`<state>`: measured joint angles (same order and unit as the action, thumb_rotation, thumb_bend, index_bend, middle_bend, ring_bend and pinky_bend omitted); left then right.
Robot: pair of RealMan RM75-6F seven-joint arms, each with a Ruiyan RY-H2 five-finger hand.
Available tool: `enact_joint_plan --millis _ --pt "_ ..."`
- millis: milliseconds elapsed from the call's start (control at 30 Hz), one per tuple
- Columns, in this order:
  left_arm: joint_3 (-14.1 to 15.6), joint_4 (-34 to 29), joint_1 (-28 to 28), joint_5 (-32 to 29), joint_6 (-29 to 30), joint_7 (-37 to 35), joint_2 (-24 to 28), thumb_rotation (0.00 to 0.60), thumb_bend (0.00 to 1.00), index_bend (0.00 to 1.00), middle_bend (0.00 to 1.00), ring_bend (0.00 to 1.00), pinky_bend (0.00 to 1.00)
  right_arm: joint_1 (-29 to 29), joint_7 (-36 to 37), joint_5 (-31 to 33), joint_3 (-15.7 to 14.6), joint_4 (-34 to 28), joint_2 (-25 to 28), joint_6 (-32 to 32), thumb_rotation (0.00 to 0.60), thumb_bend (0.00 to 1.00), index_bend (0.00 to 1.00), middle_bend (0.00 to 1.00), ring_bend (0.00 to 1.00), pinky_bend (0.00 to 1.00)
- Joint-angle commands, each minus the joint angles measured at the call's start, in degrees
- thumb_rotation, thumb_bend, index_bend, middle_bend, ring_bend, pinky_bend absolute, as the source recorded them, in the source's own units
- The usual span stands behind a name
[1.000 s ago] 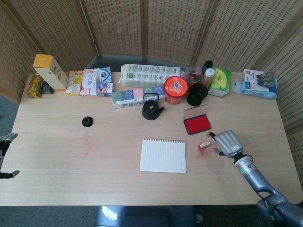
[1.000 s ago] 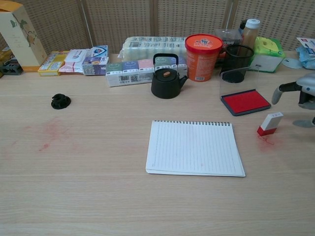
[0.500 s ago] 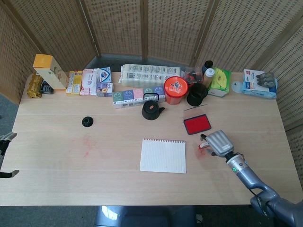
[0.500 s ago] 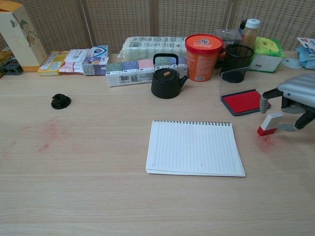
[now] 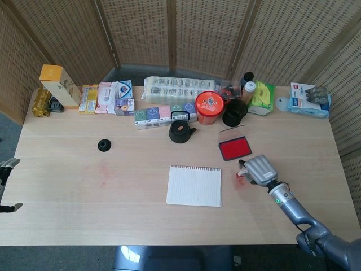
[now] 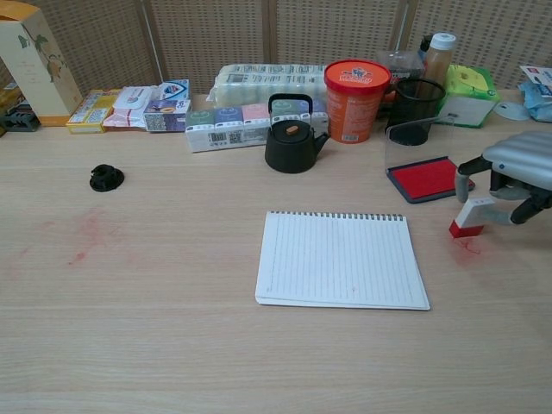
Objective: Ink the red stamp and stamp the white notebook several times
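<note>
The red stamp (image 6: 470, 217), white on top with a red base, stands on the table right of the white notebook (image 6: 341, 259) (image 5: 194, 186). A red ink smear marks the wood just in front of it. My right hand (image 6: 511, 177) (image 5: 258, 169) arches over the stamp, its fingers curled against the white top and the thumb at its right side. In the head view the hand hides most of the stamp (image 5: 241, 175). The open red ink pad (image 6: 429, 178) (image 5: 235, 148) lies just behind. My left hand (image 5: 7, 169) shows only at the table's far left edge, fingers apart and holding nothing.
A black kettle (image 6: 291, 144), an orange tub (image 6: 352, 88) and a black cup (image 6: 418, 99) stand behind the notebook and pad, in front of a row of boxes. The pad's clear lid (image 6: 418, 138) stands upright. A small black knob (image 6: 105, 178) and red stains (image 6: 86, 233) lie at left.
My right hand moved left from the table's right side to the stamp and curled its fingers around it. The stamp now stands slightly more upright. The left hand stayed still.
</note>
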<state>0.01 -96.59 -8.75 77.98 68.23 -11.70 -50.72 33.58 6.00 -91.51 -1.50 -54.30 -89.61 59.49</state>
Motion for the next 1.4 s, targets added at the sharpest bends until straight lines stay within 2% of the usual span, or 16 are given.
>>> enact_joint_plan --millis 33,1033,1400 --pt "0.0 0.0 0.0 -0.1 -0.1 0.1 0.0 0.600 0.00 0.00 0.00 0.00 0.00 0.1 0.1 0.0 0.0 -0.4 0.0 0.0 0.600 0.42 0.43 1.00 1.00 1.00" --pt "0.0 0.0 0.0 0.2 0.0 -0.8 0.2 0.600 0.00 0.00 0.00 0.00 0.00 0.7 -0.4 1.2 0.0 -0.1 -1.5 -1.9 0.600 0.46 0.52 1.00 1.00 1.00" --pt "0.0 0.1 0.0 0.2 -0.1 -0.9 0.2 0.600 0.00 0.00 0.00 0.00 0.00 0.7 0.0 1.5 0.0 0.8 -2.3 -2.3 0.600 0.54 0.54 1.00 1.00 1.00"
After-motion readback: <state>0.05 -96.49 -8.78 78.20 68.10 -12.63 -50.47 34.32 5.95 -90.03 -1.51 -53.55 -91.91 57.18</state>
